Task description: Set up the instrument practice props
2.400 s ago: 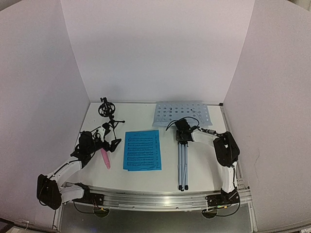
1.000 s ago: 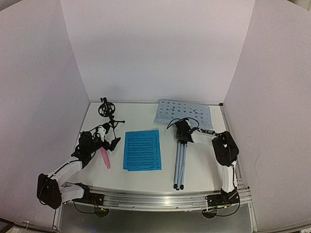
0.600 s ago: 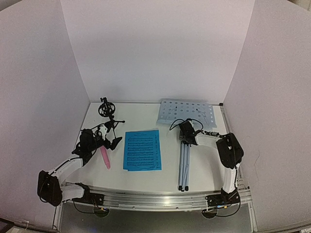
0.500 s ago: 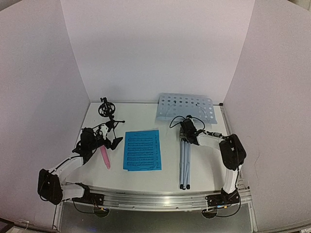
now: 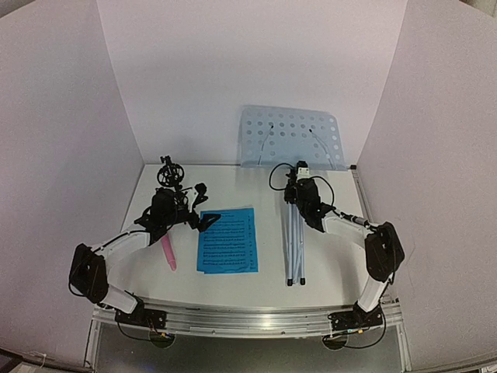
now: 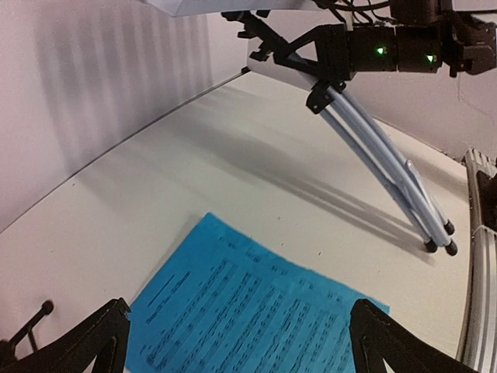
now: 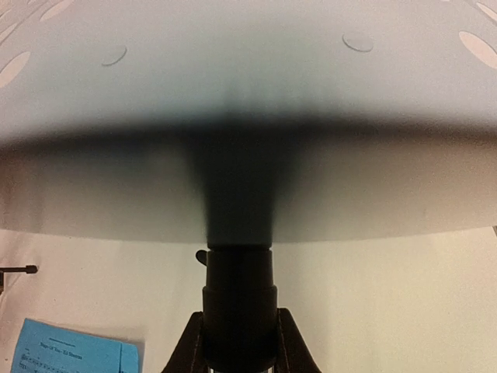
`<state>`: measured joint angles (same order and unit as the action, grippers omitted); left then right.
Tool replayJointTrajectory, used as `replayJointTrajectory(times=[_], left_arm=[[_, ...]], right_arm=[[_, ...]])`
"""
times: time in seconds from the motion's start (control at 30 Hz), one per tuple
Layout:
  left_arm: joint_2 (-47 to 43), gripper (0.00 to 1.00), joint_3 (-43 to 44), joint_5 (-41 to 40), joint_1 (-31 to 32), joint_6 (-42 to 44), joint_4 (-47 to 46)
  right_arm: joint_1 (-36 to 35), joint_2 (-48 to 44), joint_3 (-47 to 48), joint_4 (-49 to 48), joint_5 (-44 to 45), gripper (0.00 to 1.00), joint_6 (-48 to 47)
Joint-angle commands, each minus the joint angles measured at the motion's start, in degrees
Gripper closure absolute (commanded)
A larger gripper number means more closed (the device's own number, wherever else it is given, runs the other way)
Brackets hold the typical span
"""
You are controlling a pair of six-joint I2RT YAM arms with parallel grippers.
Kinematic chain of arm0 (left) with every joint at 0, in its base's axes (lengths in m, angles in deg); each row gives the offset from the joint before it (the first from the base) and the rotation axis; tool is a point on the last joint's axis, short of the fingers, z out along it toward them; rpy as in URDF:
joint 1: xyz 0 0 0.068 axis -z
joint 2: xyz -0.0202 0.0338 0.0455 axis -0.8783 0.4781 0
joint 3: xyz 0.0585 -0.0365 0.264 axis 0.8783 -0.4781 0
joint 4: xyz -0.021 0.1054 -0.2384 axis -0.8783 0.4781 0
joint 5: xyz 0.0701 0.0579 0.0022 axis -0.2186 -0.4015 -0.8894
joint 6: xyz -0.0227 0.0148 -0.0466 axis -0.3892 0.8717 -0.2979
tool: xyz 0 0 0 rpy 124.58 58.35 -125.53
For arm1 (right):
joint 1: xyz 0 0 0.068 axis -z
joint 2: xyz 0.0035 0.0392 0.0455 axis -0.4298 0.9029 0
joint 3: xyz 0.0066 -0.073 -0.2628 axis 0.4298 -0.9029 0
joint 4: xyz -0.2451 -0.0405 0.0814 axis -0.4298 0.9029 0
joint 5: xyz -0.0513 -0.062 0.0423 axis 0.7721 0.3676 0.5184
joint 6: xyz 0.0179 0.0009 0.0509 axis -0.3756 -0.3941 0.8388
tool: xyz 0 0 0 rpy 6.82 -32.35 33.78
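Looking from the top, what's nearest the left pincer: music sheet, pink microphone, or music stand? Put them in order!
1. The music sheet, right by the left pincer.
2. The pink microphone, on the left.
3. The music stand, far right.

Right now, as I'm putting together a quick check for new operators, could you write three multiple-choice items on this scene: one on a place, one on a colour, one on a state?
1. Where is the pink microphone?
A. Lying flat just left of the blue sheet music
B. On top of the sheet music
C. Far to the right of the sheet music

2. What colour is the perforated desk of the music stand?
A. Red
B. Pale blue
C. Black

3. How are its tripod legs set?
A. Spread wide
B. Taken off
C. Folded together

Answers:
1. A: the top view shows it lying by the sheet's left edge.
2. B: the panel with holes shows pale blue against the back wall.
3. C: the left wrist view shows the legs running side by side to bunched feet.
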<state>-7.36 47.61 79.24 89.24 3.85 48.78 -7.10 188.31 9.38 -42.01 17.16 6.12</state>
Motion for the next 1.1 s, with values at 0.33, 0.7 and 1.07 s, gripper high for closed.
replayJointTrajectory(times=[0.33, 0.7, 1.07], left_arm=[[28.26, 0.0, 26.1, 2.23, 11.67, -8.62, -16.39], [35.31, 0.0, 36.64, 8.46, 12.6, -7.54, -20.84], [42.47, 0.16, 42.55, -3.3, 13.15, 2.02, -23.59]], right_arm=[[-1.28, 0.08, 9.74, -49.92, 0.95, 1.0, -11.11], [-1.6, 2.69, 17.87, -57.22, -4.78, 1.0, -16.62], [-3.03, 4.61, 19.15, -58.35, -6.61, 1.0, -23.78]])
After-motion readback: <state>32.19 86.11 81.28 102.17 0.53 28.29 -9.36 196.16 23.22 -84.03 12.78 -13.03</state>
